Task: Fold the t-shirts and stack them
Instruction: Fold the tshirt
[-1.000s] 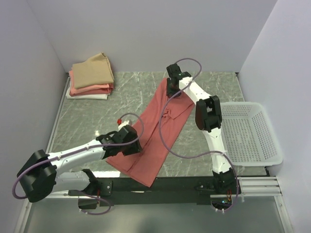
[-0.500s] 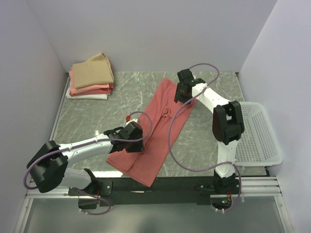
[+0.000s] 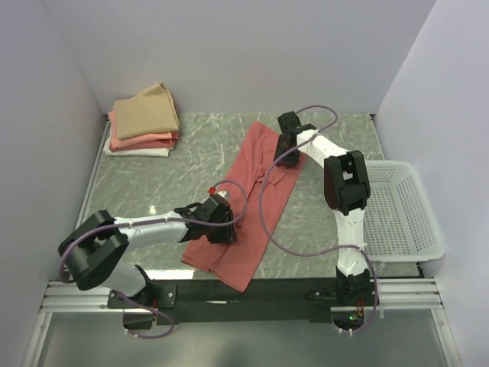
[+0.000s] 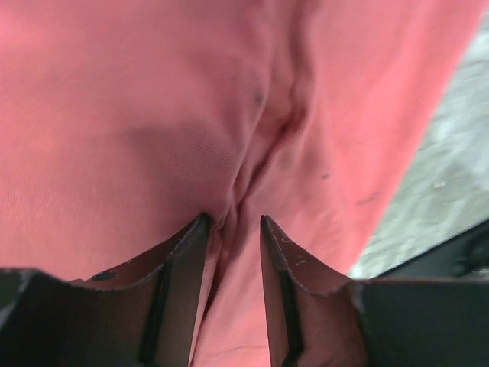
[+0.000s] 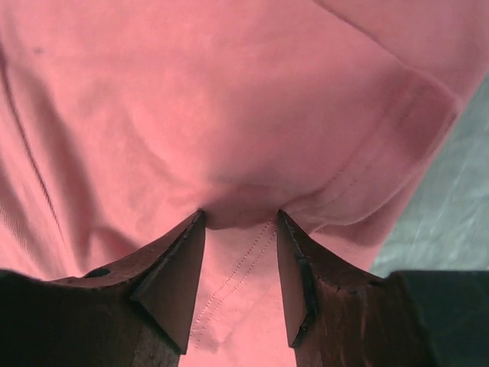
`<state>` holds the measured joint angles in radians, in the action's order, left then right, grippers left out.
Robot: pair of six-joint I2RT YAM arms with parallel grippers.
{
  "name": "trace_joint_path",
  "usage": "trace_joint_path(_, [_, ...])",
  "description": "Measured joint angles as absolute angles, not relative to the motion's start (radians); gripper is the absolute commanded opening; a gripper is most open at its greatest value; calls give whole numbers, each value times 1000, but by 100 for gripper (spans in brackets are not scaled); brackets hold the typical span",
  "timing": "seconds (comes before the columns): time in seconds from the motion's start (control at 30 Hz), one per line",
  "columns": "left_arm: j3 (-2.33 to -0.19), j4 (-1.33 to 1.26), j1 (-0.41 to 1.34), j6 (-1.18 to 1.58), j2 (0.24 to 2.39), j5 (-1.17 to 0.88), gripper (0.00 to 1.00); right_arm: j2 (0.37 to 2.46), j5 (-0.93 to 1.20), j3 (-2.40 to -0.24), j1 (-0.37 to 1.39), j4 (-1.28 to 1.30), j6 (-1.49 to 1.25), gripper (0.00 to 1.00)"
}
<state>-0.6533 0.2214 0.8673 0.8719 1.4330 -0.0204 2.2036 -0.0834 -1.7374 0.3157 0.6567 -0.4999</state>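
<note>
The salmon-red t-shirt (image 3: 252, 191) lies as a long diagonal strip across the marble table, from the near edge up to the far middle. My left gripper (image 3: 220, 216) is closing on a fold near its lower left edge; the left wrist view shows cloth (image 4: 153, 115) bunched between the jaws of that gripper (image 4: 233, 219). My right gripper (image 3: 285, 156) is partly open over the upper right part by the sleeve; the right wrist view shows a stitched hem (image 5: 237, 275) between the jaws of that gripper (image 5: 241, 214). A folded stack stands far left: tan (image 3: 145, 111) on salmon-pink (image 3: 145, 141) on white (image 3: 137, 151).
The white perforated basket (image 3: 397, 222) stands at the right edge of the table. Grey walls close in the left, back and right. Purple cables loop over both arms. The black front rail (image 3: 252, 290) runs along the near edge.
My left gripper slid right along the shirt's lower part, and the lower end shifted right with it. My right gripper moved slightly right and toward the near edge onto the sleeve area.
</note>
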Motion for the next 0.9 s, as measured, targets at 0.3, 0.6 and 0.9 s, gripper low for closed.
trace_joint_path(0.3, [-759, 14, 888, 992, 1635, -147, 40, 2370, -56, -2007, 252, 694, -460, 49])
trace_joint_path(0.6, [-868, -73, 891, 1083, 1776, -225, 41, 2476, -8, -2185, 204, 701, -427, 50])
trace_joint_path(0.9, [-859, 86, 897, 1044, 1647, -131, 53, 2454, 39, -2187, 198, 700, -426, 53])
